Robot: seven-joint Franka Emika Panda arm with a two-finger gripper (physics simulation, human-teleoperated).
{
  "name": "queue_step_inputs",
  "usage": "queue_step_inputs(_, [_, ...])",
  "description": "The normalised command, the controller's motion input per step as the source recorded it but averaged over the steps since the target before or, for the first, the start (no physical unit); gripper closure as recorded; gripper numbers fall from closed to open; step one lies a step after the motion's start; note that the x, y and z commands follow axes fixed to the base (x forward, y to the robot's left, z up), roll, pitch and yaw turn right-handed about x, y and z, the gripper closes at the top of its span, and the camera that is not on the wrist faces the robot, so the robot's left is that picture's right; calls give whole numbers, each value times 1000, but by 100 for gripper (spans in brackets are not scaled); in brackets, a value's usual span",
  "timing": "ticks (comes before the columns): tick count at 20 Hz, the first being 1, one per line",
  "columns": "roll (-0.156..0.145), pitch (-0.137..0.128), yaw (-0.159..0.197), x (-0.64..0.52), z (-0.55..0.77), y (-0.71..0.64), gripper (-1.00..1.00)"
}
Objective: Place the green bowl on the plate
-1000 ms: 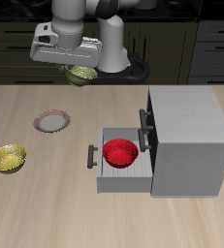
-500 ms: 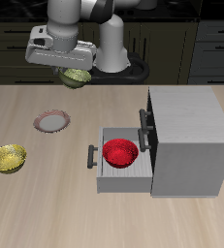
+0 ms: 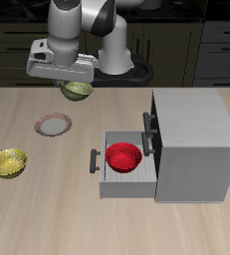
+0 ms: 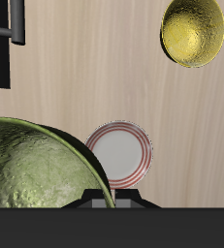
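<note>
My gripper (image 3: 75, 84) is shut on the green bowl (image 3: 78, 91) and holds it in the air, above the table and a little behind the plate (image 3: 53, 126). The bowl is olive green with a glossy mottled inside and fills much of the wrist view (image 4: 36, 170). The plate is small, flat, pale grey-white with a reddish-pink rim. It lies on the table and shows in the wrist view (image 4: 120, 153) just past the bowl's rim, partly covered by it. My fingertips show at the bottom of the wrist view, on the bowl's rim.
A yellow bowl (image 3: 8, 163) sits on the table nearer the front edge than the plate, also in the wrist view (image 4: 193, 32). A grey cabinet (image 3: 191, 144) has an open drawer (image 3: 105, 171) holding a red bowl (image 3: 123, 156).
My gripper has moved with the green bowl away from the cabinet and lower, closer to the plate. Nothing else has moved.
</note>
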Motion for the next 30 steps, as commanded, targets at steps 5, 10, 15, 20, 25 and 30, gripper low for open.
queue_step_inputs(5, [30,20,12,91,-266,54,100])
queue_step_inputs(10, [14,18,-2,22,-156,38,100])
queue_step_inputs(15, [6,-4,35,-23,-157,-40,100])
queue_step_inputs(20, [0,-2,-11,-17,-71,-43,100])
queue_step_inputs(25, [-4,2,6,-44,-131,-112,100])
queue_step_inputs(30, [-32,-10,24,-81,-77,-199,100])
